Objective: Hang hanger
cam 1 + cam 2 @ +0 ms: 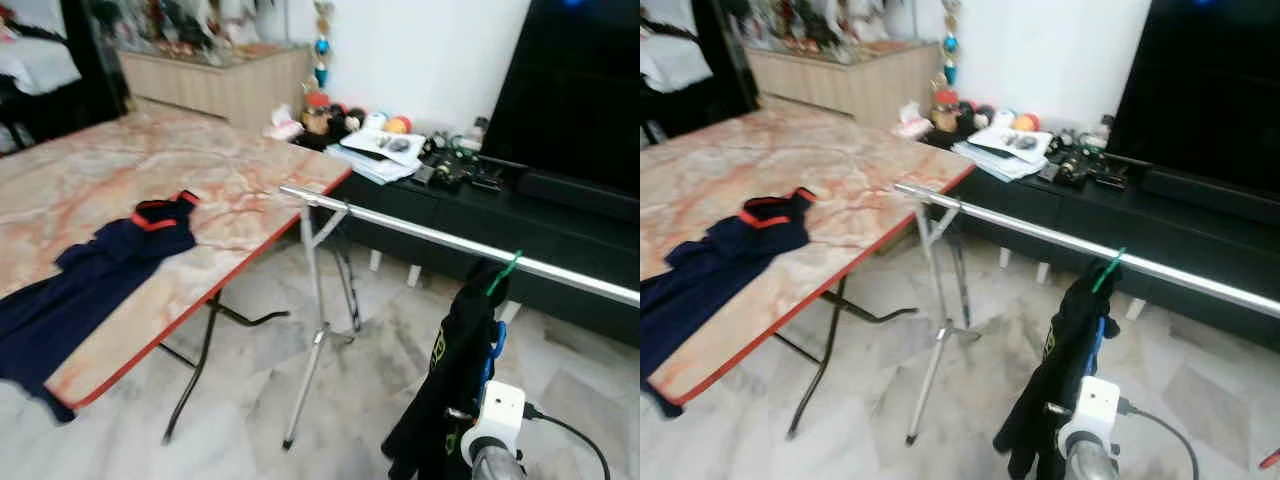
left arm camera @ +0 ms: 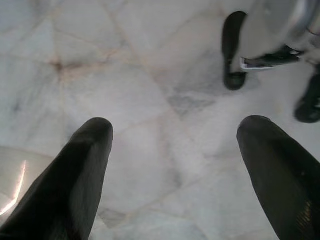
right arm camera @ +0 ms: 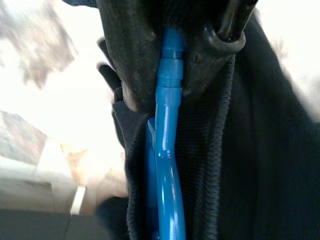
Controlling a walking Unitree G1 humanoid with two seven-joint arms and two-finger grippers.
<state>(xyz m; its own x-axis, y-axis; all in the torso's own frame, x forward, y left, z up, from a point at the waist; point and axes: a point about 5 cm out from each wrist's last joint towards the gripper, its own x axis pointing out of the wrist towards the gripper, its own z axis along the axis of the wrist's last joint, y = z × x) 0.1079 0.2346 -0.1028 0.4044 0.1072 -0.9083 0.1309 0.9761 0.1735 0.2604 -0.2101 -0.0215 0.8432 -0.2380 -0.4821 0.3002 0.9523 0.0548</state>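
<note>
Right gripper (image 3: 170,65) clamped on the blue hanger (image 3: 167,165), fingers (image 3: 135,55) pinching its bar from both sides with black shirt (image 3: 250,150) fabric bunched around the grip. From the head views, hanger (image 1: 495,345) and shirt (image 1: 445,390) raised just below the silver rail (image 1: 450,243), low at the robot's right, above the white wrist unit (image 1: 495,410). Green hook (image 1: 505,270) of another hanger already hung over the rail. Shirt draping down from the hanger toward the marble floor (image 1: 250,400).

Left gripper (image 2: 175,165) hanging idle over the floor, fingers (image 2: 80,170) spread well apart, nothing between them.

Rail stand (image 1: 315,330) beside the marble-topped table (image 1: 150,180), rail's near end just by the table's red edge. Navy garment (image 1: 90,280) lying flat on the table, well apart from the hanger. Dark TV console (image 1: 520,220) behind the rail, papers and small clutter on top.
</note>
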